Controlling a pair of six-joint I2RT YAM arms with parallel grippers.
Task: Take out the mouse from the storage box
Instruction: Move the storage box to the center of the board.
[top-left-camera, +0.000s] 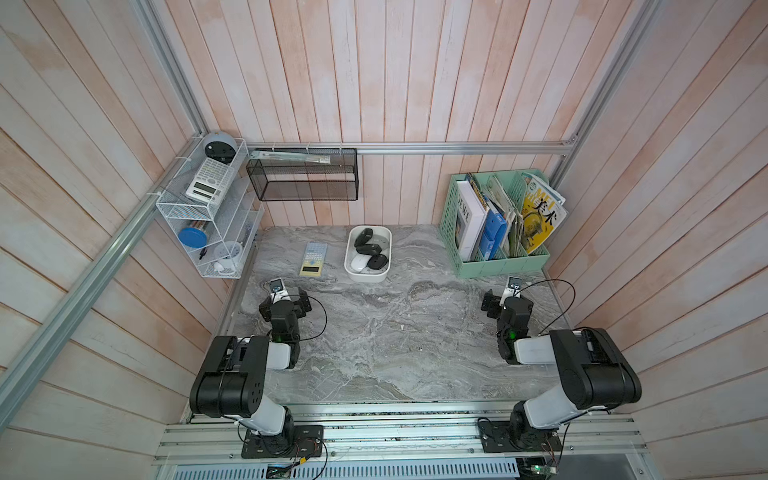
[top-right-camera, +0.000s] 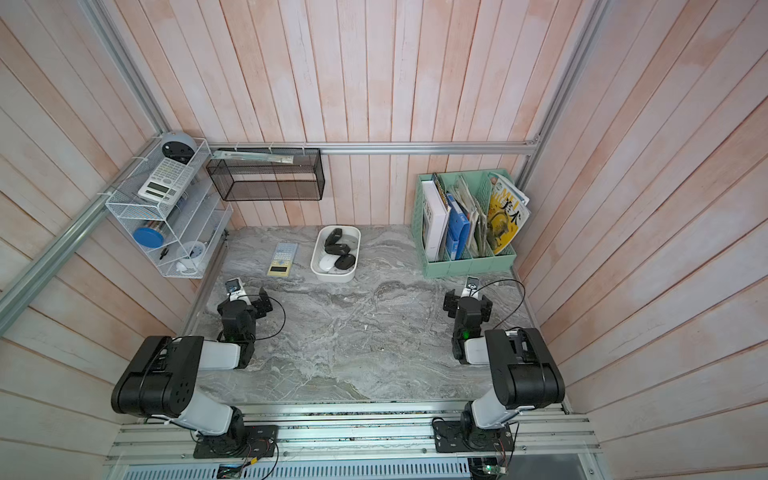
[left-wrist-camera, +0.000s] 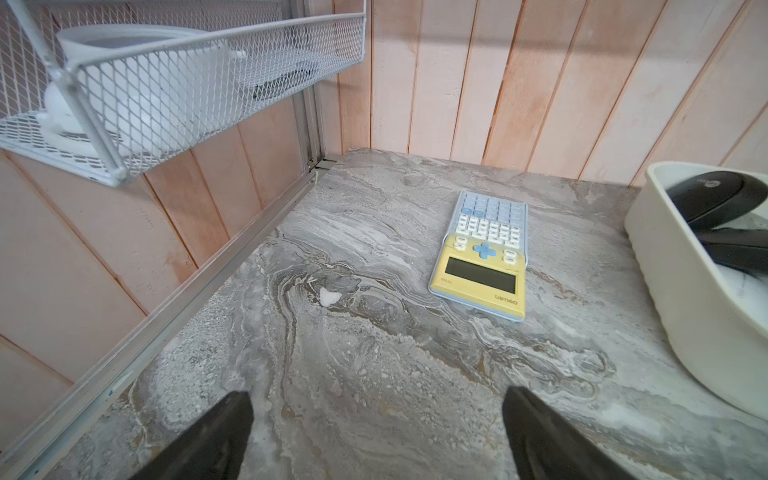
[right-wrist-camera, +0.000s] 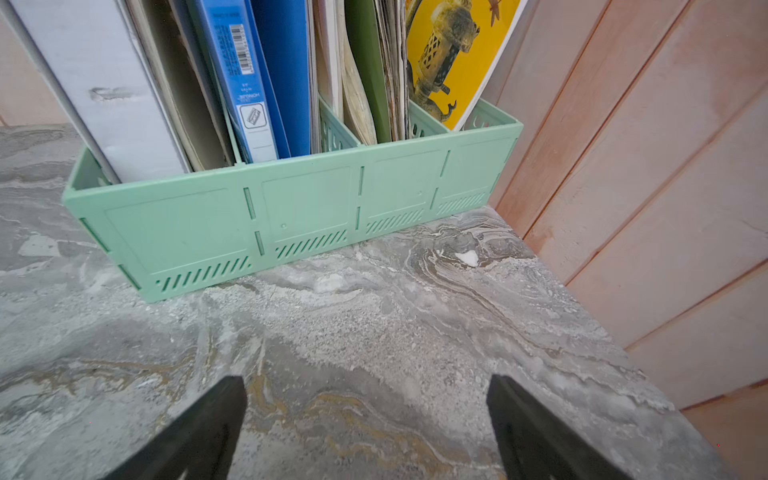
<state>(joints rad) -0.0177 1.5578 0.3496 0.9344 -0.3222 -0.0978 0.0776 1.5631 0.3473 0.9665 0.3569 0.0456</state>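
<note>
Jaws on both arms are standing wide apart, each pair hovering low over the grey marbled table (top-left-camera: 395, 340) and closing on nothing.

Far to the left, a white wire shelf (top-left-camera: 195, 212) is hanging on the side wall, carrying a white calculator (top-left-camera: 210, 180) on its upper tier. Beside it, a black mesh basket (top-left-camera: 303, 176) is hanging from the rail on the back wall.

Below the shelf, the left gripper (left-wrist-camera: 376, 399) is pointing toward the back wall. In the left wrist view, its two dark fingertips (left-wrist-camera: 232, 409) are framing bare tabletop. Ahead of it, a yellow and blue calculator (top-left-camera: 313, 259) is lying flat on the table with its display end toward the arms. It is sitting just left of the storage box (top-left-camera: 368, 277) and apart from it.

The box is resting near the back wall, roughly midway across the table and well ahead of both grippers. Several mice are lying inside it. A white mouse (top-left-camera: 358, 262) is sitting next to one of the black mice (top-left-camera: 377, 262) at the end nearer the arms, and two more black ones are piling up behind them toward the wall. The left wrist view is catching only the left part of the box, with a black mouse showing over its rim.

Further right, a mint-green file holder (top-left-camera: 498, 266) is standing in the back right corner, holding books, a blue binder (right-wrist-camera: 245, 79) and a yellow magazine (top-left-camera: 540, 220).

Rightmost, the right gripper (right-wrist-camera: 366, 382) is facing the front wall of that holder, near it but not touching.
</note>
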